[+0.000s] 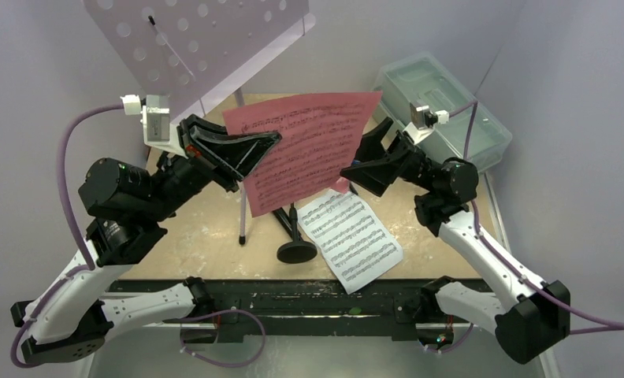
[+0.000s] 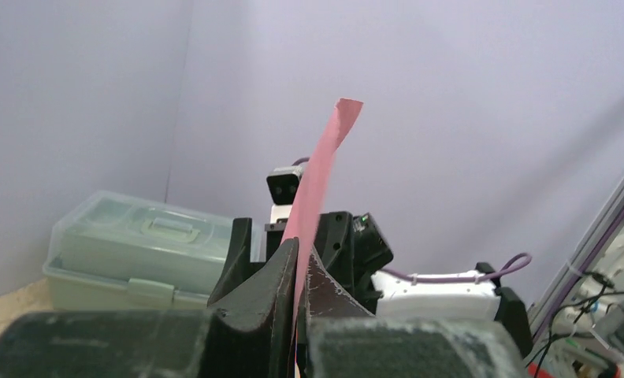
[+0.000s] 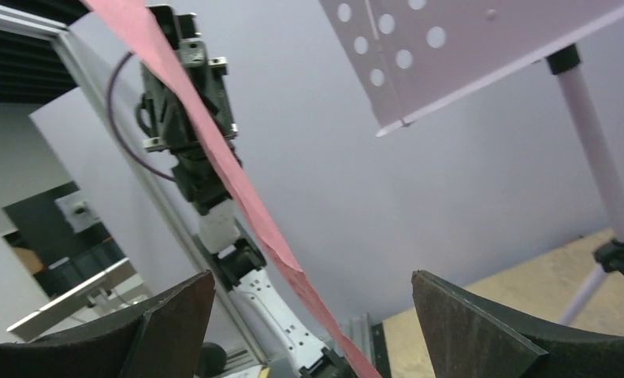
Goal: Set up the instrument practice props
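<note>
Your left gripper (image 1: pixel 271 142) is clamped on the pink music sheet (image 1: pixel 309 146). In the left wrist view both pads meet on the paper's lower edge (image 2: pixel 297 264), and the sheet (image 2: pixel 321 173) rises edge-on from between them. You are holding it in the air above the middle of the table (image 1: pixel 206 228), tilted, with its printed face towards the top camera. Your right gripper (image 1: pixel 356 153) stands wide apart at the sheet's right edge. In the right wrist view the pink strip (image 3: pixel 214 150) runs down between the two fingers (image 3: pixel 175 315) with a gap on either side, so nothing is gripped there. The white music sheet (image 1: pixel 352 236) lies flat on the table, right of centre near the front edge. The short black mic stand (image 1: pixel 295 250) is just beside its left edge, round base towards you; its upper end is hidden under the pink sheet. The lavender music stand (image 1: pixel 191 39) is upright at the back left, with its hole-punched tray (image 3: pixel 451 55) empty and tilted. The clear lidded box (image 1: pixel 443 110) sits at the back right corner.
</note>
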You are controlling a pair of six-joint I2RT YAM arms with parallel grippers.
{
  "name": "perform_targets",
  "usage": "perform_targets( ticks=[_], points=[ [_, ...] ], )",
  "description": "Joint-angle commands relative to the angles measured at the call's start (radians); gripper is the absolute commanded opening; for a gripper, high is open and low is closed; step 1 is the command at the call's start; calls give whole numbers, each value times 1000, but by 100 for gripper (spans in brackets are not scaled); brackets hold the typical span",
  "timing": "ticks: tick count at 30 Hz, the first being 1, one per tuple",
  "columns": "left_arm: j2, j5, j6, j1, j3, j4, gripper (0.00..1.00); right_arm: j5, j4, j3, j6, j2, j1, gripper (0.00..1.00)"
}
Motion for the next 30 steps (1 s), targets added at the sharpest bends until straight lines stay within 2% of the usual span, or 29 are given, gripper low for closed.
perform_targets(
  ticks=[1,4,9,16,22,27,30],
  points=[
    [-11,-60,-114,3,-57,237,0,-67,490,31,266,75,7,98],
    [-17,-89,-128,3,-70,263,0,-65,558,49,314,106,10,89],
    [-24,-141,-133,3,-82,265,0,-47,545,63,307,118,13,67],
    [-34,-176,-154,3,-108,265,0,-40,548,102,308,157,14,53],
    [-43,-196,-158,3,-121,249,0,-39,556,142,322,202,14,52],
    [-53,-204,-151,3,-116,220,0,-55,578,182,355,242,13,57],
    [-64,-226,-145,3,-117,209,0,-55,550,207,349,255,15,49]
  ],
)
